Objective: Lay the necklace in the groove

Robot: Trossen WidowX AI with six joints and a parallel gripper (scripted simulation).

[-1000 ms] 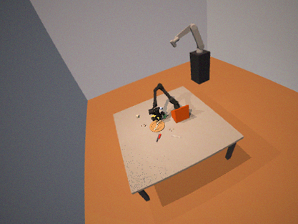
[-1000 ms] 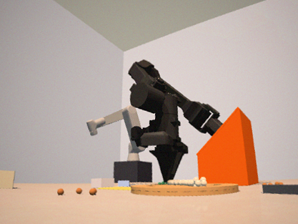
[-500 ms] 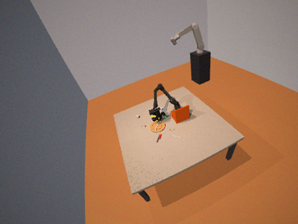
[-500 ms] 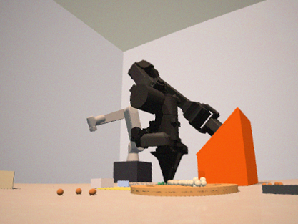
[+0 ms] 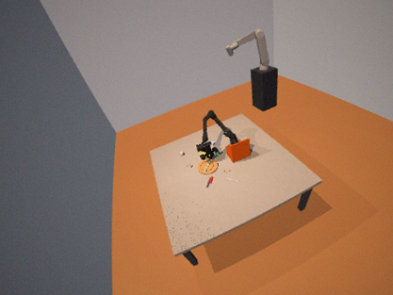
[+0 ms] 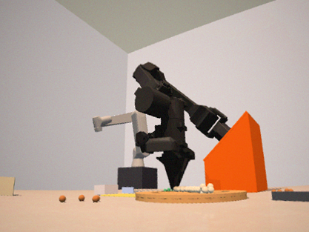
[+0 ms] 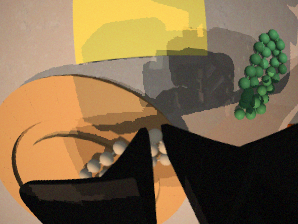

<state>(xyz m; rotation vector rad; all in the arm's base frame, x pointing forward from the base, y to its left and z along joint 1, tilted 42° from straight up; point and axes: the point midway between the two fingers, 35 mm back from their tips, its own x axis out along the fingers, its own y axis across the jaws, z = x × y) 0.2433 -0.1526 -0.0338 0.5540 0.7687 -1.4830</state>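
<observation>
The pearl bead necklace runs between the tips of the pincer, which is clamped on its beads; they look cream, round and bunched.

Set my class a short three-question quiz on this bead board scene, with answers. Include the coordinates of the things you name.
1. True or false: the green bead necklace point(image 5: 218, 153) point(image 6: 167, 189) point(image 7: 262, 75) lies wholly off the round bead board point(image 5: 203, 167) point(image 6: 150, 198) point(image 7: 50, 100).

2. Which rests on the board?
a) yellow sheet
b) pearl bead necklace
c) gray robot arm

3. Fill in: the slant-topped block point(image 5: 239, 151) point(image 6: 235, 159) by the black arm point(image 5: 206, 119) point(image 6: 173, 123) is ____.

Key: 1 true; 2 b; 3 orange
</observation>
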